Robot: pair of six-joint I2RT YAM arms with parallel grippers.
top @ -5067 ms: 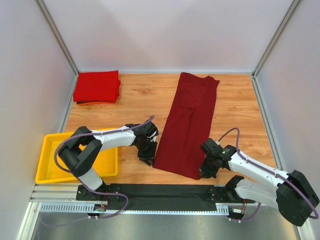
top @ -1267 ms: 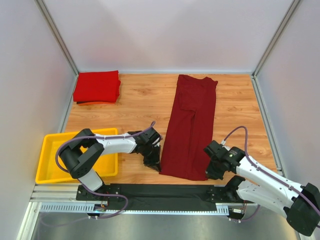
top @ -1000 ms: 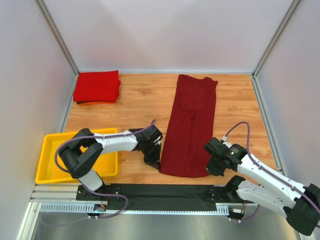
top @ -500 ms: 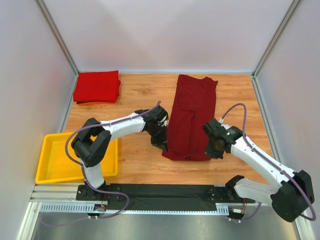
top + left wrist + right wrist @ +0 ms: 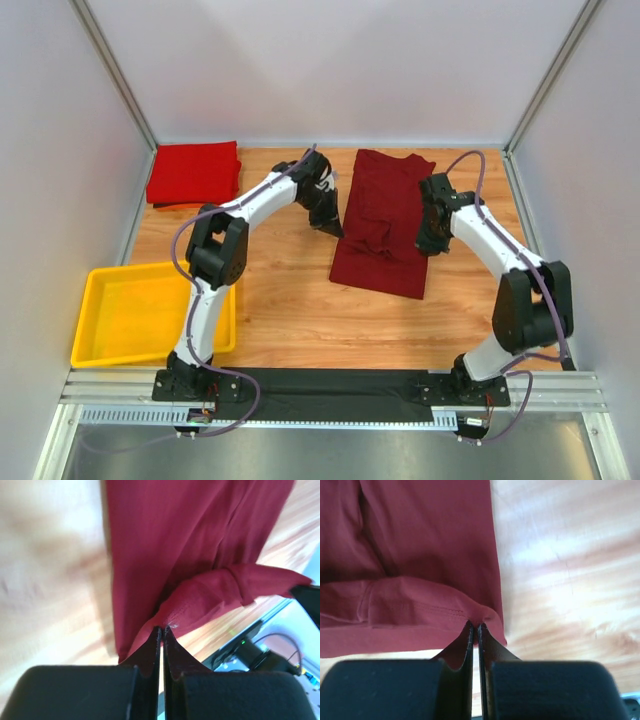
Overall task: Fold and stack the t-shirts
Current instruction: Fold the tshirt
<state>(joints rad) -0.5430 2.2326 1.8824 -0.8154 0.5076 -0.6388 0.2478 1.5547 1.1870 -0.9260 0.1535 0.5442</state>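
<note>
Hem corners of the maroon t-shirt are pinched tight by the left gripper and right gripper.

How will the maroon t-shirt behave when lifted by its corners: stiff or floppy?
Probably floppy: the maroon t-shirt drapes and wrinkles between the left end effector and right end effector. Likely light: two small corner pinches carry it.

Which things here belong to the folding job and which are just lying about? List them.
Job: maroon t-shirt, pinched by left gripper and right gripper; folded red t-shirt, far left corner.
Lying about: yellow tray, near left.
</note>
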